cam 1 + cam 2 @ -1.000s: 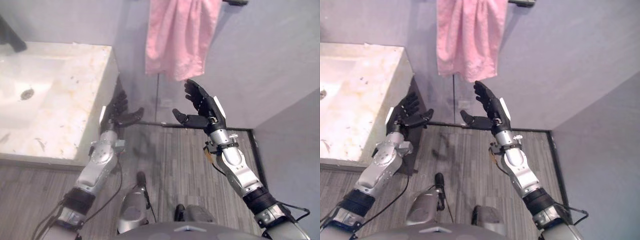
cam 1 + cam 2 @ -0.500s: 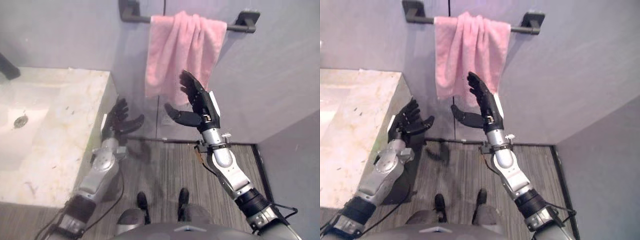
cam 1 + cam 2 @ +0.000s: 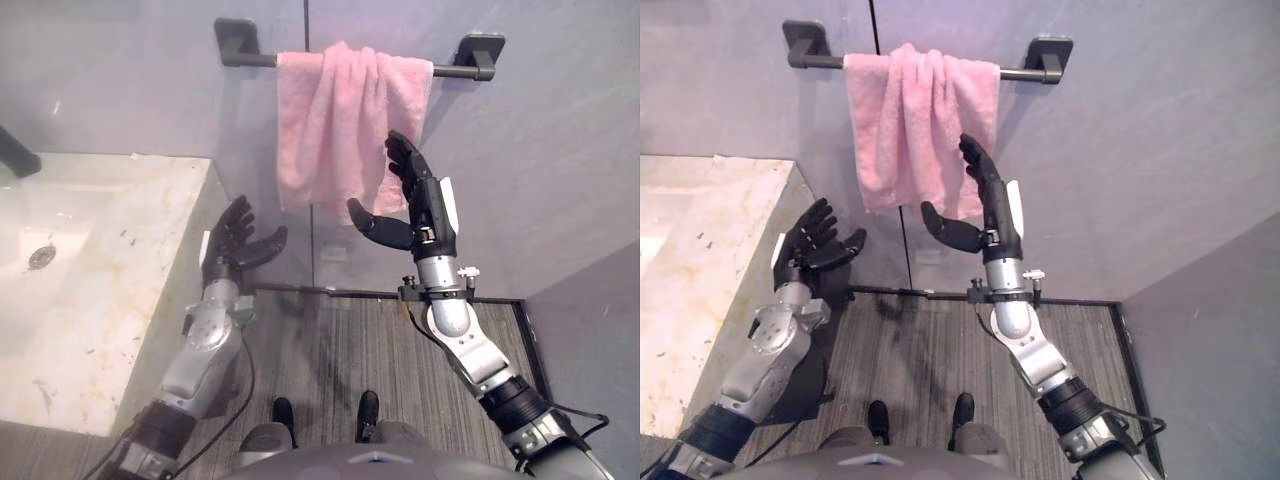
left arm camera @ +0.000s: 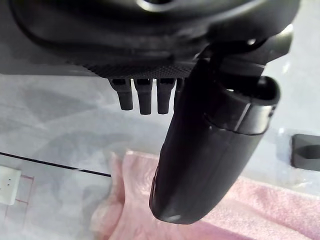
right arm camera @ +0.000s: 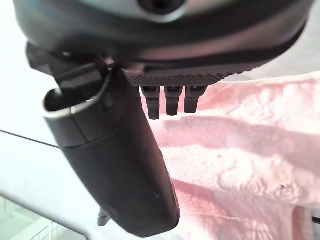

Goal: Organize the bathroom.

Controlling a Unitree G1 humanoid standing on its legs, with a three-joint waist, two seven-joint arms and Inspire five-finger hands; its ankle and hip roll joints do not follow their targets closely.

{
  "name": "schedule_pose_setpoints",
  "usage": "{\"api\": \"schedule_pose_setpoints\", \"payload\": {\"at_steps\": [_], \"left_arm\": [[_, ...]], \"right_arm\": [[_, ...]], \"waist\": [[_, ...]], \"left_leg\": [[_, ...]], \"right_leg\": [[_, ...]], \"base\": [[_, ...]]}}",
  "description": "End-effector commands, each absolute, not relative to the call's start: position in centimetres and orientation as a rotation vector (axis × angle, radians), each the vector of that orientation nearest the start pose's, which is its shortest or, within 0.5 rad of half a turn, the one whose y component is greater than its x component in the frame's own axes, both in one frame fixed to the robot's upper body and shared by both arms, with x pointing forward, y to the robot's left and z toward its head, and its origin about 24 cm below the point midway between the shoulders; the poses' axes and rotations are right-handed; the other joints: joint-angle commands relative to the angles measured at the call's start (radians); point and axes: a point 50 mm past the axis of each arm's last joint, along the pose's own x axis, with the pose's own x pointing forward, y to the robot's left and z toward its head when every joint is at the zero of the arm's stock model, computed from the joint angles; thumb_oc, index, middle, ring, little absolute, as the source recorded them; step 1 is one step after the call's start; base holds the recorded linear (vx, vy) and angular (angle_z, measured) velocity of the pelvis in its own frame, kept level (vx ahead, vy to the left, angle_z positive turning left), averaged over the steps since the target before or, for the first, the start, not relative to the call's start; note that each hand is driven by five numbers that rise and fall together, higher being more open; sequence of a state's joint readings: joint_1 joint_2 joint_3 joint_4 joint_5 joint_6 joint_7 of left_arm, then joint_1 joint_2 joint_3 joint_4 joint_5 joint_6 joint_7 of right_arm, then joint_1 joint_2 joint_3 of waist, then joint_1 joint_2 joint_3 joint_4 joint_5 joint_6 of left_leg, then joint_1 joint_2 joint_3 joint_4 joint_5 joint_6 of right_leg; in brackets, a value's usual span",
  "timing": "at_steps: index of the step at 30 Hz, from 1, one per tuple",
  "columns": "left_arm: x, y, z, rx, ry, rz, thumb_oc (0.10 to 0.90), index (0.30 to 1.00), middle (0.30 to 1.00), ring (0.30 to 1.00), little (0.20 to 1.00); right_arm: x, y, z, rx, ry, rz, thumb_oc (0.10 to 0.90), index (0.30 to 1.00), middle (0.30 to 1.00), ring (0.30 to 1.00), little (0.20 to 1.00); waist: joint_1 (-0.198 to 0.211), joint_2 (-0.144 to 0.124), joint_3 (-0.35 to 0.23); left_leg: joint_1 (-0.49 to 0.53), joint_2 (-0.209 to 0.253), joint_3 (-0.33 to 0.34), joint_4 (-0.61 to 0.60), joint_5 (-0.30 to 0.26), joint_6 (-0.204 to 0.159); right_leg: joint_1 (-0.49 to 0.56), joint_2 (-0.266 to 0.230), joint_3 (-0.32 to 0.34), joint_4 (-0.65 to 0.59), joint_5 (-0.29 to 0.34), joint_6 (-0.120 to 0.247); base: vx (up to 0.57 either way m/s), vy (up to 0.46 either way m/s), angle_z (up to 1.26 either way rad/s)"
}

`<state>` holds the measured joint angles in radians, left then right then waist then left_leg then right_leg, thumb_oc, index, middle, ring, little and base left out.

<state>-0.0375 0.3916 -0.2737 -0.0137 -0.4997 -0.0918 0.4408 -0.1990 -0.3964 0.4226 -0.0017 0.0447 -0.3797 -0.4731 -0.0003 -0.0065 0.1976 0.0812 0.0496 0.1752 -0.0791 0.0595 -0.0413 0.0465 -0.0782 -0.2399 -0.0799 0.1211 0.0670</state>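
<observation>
In the left eye view, a bunched pink terry towel (image 3: 345, 125) hangs over a dark wall-mounted bar (image 3: 250, 58); the right hand (image 3: 420, 205) is raised before its lower right edge, fingers straight and spread, thumb out. The left hand (image 3: 232, 245) hovers lower, beside a white marbled sink counter (image 3: 150, 240), fingers apart. The right wrist view shows straight fingers (image 5: 166, 102) close to the towel, not clamped on it.

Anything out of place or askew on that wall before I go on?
Yes: the pink towel hangs bunched in uneven folds on the dark towel bar, leaving bare bar at its left end. The right hand, open, is raised in front of it.
</observation>
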Motion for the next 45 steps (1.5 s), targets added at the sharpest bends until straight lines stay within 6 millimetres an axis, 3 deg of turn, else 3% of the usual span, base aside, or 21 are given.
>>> {"api": "schedule_pose_setpoints", "payload": {"at_steps": [1,10,22,28,39,40,42,43,45], "left_arm": [[26.4,17.5,10.5,-0.109,-0.304,0.136,0.800,0.900,0.900,0.900,0.900],[27.6,18.1,12.7,0.009,-0.412,0.157,0.800,0.900,0.900,0.900,0.900],[28.7,20.1,13.5,0.067,-0.427,0.259,0.800,0.900,0.900,0.900,0.900],[28.7,20.8,13.0,0.094,-0.414,0.285,0.800,0.900,0.900,0.900,0.900],[29.0,20.4,12.8,0.131,-0.389,0.255,0.800,0.900,0.900,0.900,0.900],[29.1,20.3,12.7,0.131,-0.382,0.247,0.800,0.900,0.900,0.900,0.900],[29.1,20.3,12.6,0.136,-0.380,0.244,0.800,0.900,0.900,0.900,0.900],[29.1,20.2,12.6,0.139,-0.379,0.244,0.800,0.900,0.900,0.900,0.900],[29.0,20.3,12.5,0.141,-0.376,0.243,0.800,0.900,0.900,0.900,0.900]], "right_arm": [[26.2,-12.7,17.2,-0.091,-0.851,-0.014,0.800,0.900,0.900,0.900,0.900],[28.1,-14.2,19.5,-0.091,-0.871,-0.111,0.800,0.900,0.900,0.900,0.900],[29.5,-15.6,17.5,-0.016,-0.717,-0.106,0.800,0.900,0.900,0.900,0.900],[30.3,-15.7,15.5,0.074,-0.598,-0.045,0.800,0.900,0.900,0.900,0.900],[32.2,-15.6,17.7,0.055,-0.640,-0.009,0.800,0.900,0.900,0.900,0.900],[32.6,-15.7,18.5,0.046,-0.654,-0.025,0.717,0.775,0.775,0.775,0.775],[32.7,-15.9,18.8,0.044,-0.659,-0.038,0.673,0.709,0.709,0.709,0.709],[32.8,-16.1,19.1,0.049,-0.666,-0.049,0.612,0.618,0.618,0.618,0.618],[32.8,-16.3,19.3,0.054,-0.672,-0.061,0.599,0.599,0.599,0.599,0.599]], "waist": [[0.001,0.015,-0.081],[-0.008,0.016,-0.099],[-0.028,0.017,-0.107],[-0.024,0.015,-0.106],[0.006,0.010,-0.109],[0.013,0.008,-0.111],[0.016,0.007,-0.111],[0.018,0.006,-0.112],[0.020,0.006,-0.112]], "left_leg": [[-0.026,-0.035,-0.038,0.068,-0.078,0.014],[-0.025,-0.017,-0.027,0.105,-0.092,-0.002],[-0.025,-0.003,-0.017,0.144,-0.101,-0.007],[-0.023,-0.005,-0.018,0.174,-0.118,-0.006],[-0.014,0.000,-0.036,0.167,-0.115,-0.012],[-0.014,0.002,-0.039,0.165,-0.115,-0.015],[-0.012,0.003,-0.041,0.161,-0.114,-0.016],[-0.010,0.003,-0.043,0.159,-0.114,-0.016],[-0.009,0.004,-0.044,0.154,-0.112,-0.016]], "right_leg": [[0.041,0.045,-0.003,0.068,-0.177,0.048],[0.057,0.054,0.001,0.055,-0.181,0.037],[0.056,0.061,0.007,0.077,-0.197,0.027],[0.059,0.061,0.002,0.103,-0.215,0.018],[0.076,0.060,-0.026,0.107,-0.225,0.011],[0.079,0.059,-0.033,0.107,-0.227,0.010],[0.081,0.059,-0.035,0.105,-0.227,0.010],[0.082,0.059,-0.038,0.104,-0.227,0.010],[0.083,0.059,-0.039,0.104,-0.228,0.010]], "base": [[0.03,-0.093,0.03],[0.06,-0.085,0.01],[0.07,-0.051,0.00],[0.07,-0.058,0.00],[0.05,-0.026,0.05],[0.04,-0.013,0.10],[0.03,-0.007,0.11],[0.02,-0.003,0.12],[0.02,0.004,0.09]]}}
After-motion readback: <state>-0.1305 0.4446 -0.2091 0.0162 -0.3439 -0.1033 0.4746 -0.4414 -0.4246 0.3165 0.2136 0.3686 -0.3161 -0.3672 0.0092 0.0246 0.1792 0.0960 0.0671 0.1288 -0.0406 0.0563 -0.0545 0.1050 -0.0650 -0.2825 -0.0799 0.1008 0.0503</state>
